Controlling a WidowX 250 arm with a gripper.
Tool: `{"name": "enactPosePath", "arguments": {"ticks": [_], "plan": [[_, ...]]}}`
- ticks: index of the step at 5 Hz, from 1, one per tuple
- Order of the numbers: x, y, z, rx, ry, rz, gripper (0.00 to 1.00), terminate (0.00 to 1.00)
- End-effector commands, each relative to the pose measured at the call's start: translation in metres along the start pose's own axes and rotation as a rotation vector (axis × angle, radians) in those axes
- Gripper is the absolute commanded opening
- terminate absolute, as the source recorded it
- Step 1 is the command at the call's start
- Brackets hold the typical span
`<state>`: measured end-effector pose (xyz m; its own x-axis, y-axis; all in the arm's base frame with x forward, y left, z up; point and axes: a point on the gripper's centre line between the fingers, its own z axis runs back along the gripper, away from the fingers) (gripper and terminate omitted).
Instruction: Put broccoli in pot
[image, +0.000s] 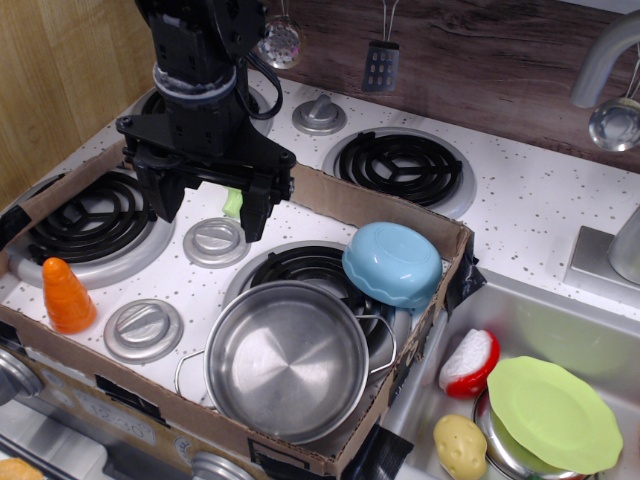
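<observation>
My black gripper (207, 215) hangs over the stove top at the back left, jaws spread wide and holding nothing. A small piece of the light-green broccoli (233, 203) shows between the fingers, close to the right finger (256, 212); the rest is hidden behind the gripper. I cannot tell whether a finger touches it. The shiny steel pot (290, 365) stands empty at the front centre, on the front burner, well in front and to the right of the gripper.
An orange toy carrot (68, 296) stands at the left. A light-blue bowl (393, 263) lies upside down behind the pot. A low cardboard wall (400, 215) rings the stove. The sink on the right holds a green plate (555, 412) and a toy potato (460, 445).
</observation>
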<state>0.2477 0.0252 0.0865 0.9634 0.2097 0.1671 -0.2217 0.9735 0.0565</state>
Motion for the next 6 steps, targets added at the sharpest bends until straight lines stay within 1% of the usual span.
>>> {"name": "enactPosePath", "arguments": {"ticks": [1, 2, 3, 4, 5, 6], "plan": [[0.000, 0.000, 0.000, 0.000, 0.000, 0.000, 1.00, 0.00], [0.024, 0.010, -0.010, -0.028, -0.005, -0.054, 1.00, 0.00], [0.048, 0.019, -0.017, -0.042, -0.028, -0.097, 1.00, 0.00], [0.070, 0.031, -0.015, -0.033, -0.042, -0.120, 1.00, 0.00], [0.088, 0.040, -0.014, -0.027, -0.037, -0.162, 1.00, 0.00], [0.103, 0.045, -0.020, -0.037, -0.029, -0.203, 1.00, 0.00]]}}
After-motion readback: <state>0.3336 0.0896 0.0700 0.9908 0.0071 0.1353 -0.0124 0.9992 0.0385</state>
